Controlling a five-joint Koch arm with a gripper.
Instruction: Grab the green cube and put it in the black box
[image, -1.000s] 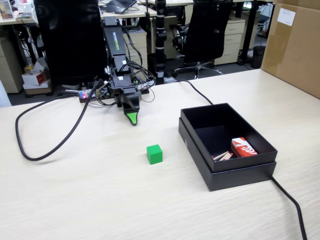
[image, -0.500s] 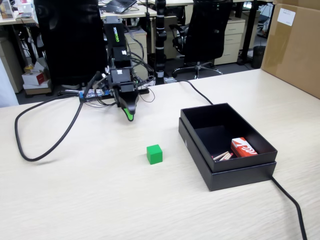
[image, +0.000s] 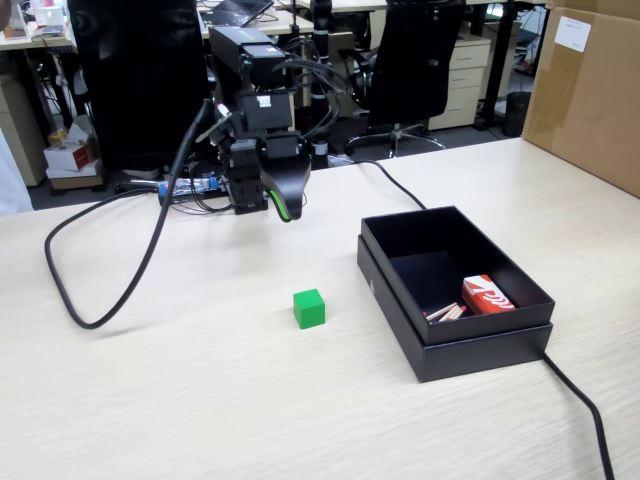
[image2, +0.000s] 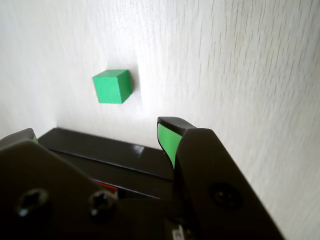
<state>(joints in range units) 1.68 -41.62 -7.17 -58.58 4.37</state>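
Observation:
The green cube (image: 309, 308) sits alone on the pale wooden table (image: 200, 400), left of the black box (image: 470, 352). My gripper (image: 270, 208) hangs above the table behind the cube, well apart from it. In the wrist view the gripper (image2: 97, 130) is open, its green-lined fingers (image2: 167, 140) spread wide with nothing between them. Past the fingertips in that view lie the cube (image2: 112, 86) and the black box (image2: 115, 155), whose rim shows between the jaws.
A red and white carton (image: 487, 295) and some thin sticks (image: 446, 313) lie inside the black box. A thick black cable (image: 150, 250) loops over the table's left side; another (image: 585, 405) runs from the box's near corner. A large brown cardboard box (image: 590, 90) stands at the far right.

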